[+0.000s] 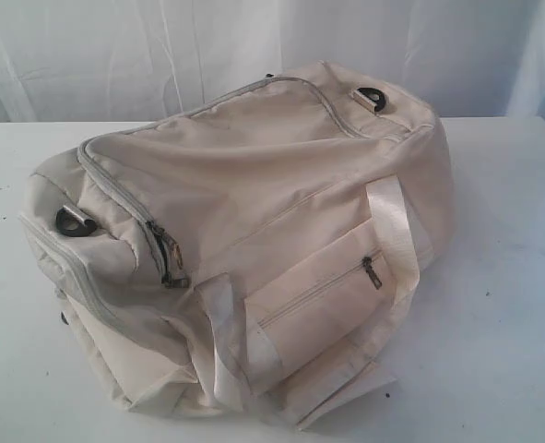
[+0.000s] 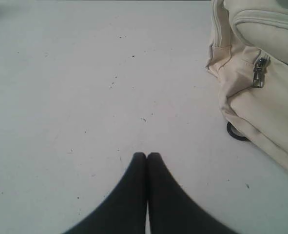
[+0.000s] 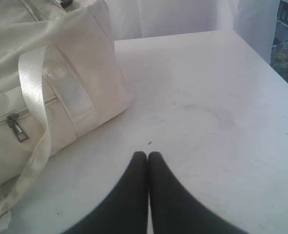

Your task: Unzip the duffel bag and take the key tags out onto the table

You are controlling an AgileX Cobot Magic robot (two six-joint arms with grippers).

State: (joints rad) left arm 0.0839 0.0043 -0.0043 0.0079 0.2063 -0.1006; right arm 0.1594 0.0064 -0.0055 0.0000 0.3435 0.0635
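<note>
Left gripper [image 2: 147,156]: black fingers pressed together, clenched on nothing, over bare table [image 1: 14,369], apart from the bag's end.

Table: white, flat, wide, with scattered dark specks [image 2: 144,119].

Duffel bag [image 1: 254,212]: cream fabric, lying at the table's centre. In the exterior view its long axis runs from 8 o'clock to 2 o'clock.
- Main zipper [image 1: 115,189] closed; pulls [image 1: 171,268] hang at the 8 o'clock end. Contents hidden.
- Black D-ring [image 1: 72,221] at 9 o'clock; second D-ring [image 1: 375,97] at 1 o'clock.
- Side pocket [image 1: 318,295] at 5 o'clock, zipped, between pale handle straps [image 1: 392,221].

Room: white curtain [image 1: 115,55] along the 12 o'clock edge; darker gap [image 3: 287,44] past it at 2 o'clock, detail unclear.

Right gripper [image 3: 147,155]: fingers together, empty, over bare table, clear of the bag.
</note>
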